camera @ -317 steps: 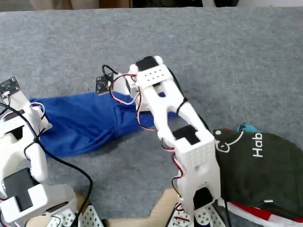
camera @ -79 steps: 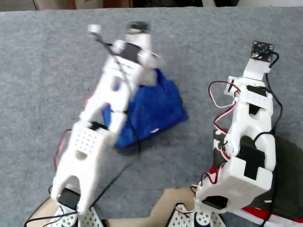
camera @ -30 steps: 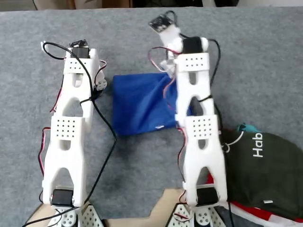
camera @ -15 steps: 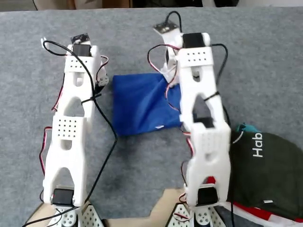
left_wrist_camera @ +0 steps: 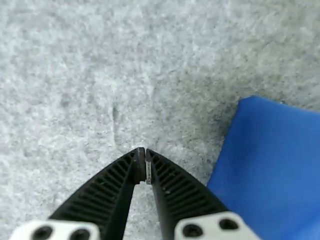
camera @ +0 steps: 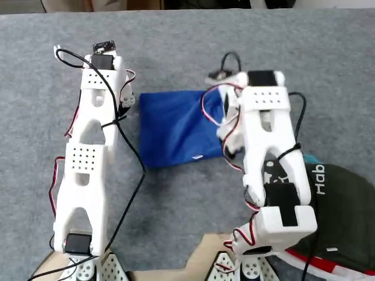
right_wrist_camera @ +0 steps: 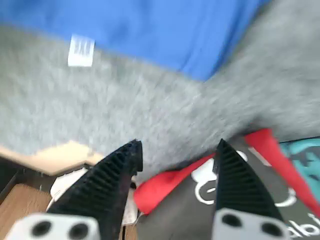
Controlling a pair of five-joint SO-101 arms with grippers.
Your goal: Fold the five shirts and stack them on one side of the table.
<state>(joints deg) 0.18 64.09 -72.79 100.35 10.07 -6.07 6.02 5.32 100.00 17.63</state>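
Observation:
A blue shirt (camera: pixel 174 126) lies folded into a rough square on the grey table, between the two arms; it also appears as the blue shirt (left_wrist_camera: pixel 272 170) and the blue shirt (right_wrist_camera: pixel 150 25), with a white tag (right_wrist_camera: pixel 81 51) at its edge. My left gripper (left_wrist_camera: pixel 141 165) is shut and holds nothing, its tips over bare table just off the shirt's far left corner; from above, the left gripper (camera: pixel 125 98) sits beside that edge. My right gripper (right_wrist_camera: pixel 178 147) is open and holds nothing, just off the shirt's right edge, where the right gripper (camera: pixel 228 133) shows from above.
A stack of folded shirts lies at the near right: a dark one (camera: pixel 337 205) on top, with red (camera: pixel 319 266) and teal (camera: pixel 306 158) cloth showing beneath. The red cloth (right_wrist_camera: pixel 160 187) sits close under my right gripper. A wooden base (camera: pixel 205 257) edges the table's near side.
The right arm has pulled back from the shirt's far right corner toward the near right and the stack. The left arm has moved, and the blue shirt, spread out before, is now folded.

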